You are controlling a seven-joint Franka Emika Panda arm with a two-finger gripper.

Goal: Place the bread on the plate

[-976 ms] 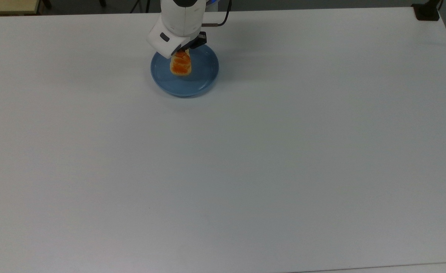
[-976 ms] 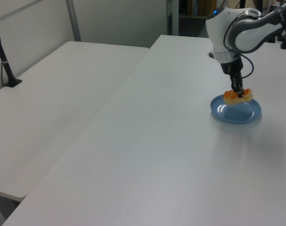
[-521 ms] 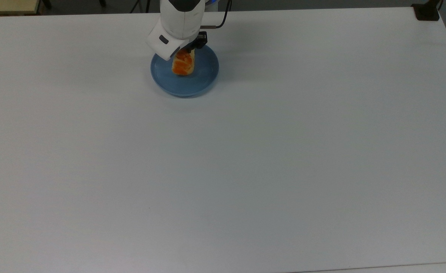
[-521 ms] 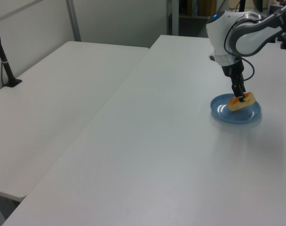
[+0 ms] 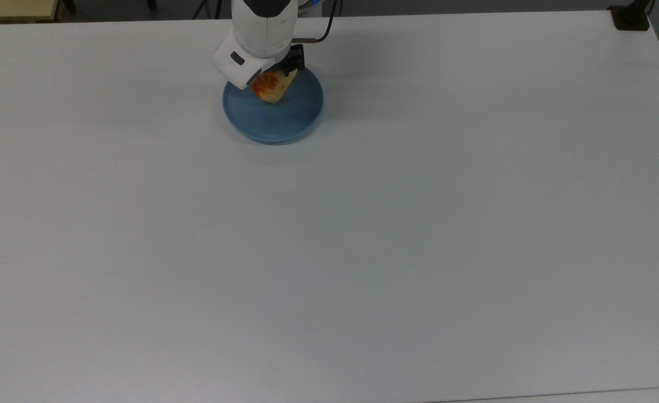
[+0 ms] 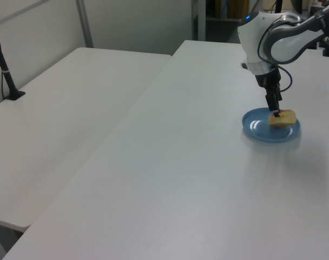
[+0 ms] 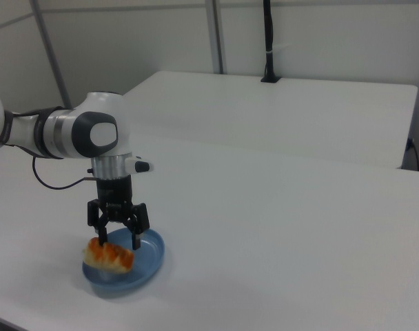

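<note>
In the right view, nearest to me sat the plate [image 7: 149,265]. The bread [image 7: 109,254] was lying on the side of it toward the right view's left, close to the rim. Its orange bumps faced up and its long axis ran roughly left to right across the right view. Just above and behind it hung the gripper [image 7: 118,240], with its jaws spread wide and clamping nothing. The bread lay directly below it, poking out a little past the finger on the right view's left. From the top view, the bread [image 5: 274,87] rested in the plate's [image 5: 301,120] upper-left part, half tucked under the wrist. I judged that a straight lift would clear it.
</note>
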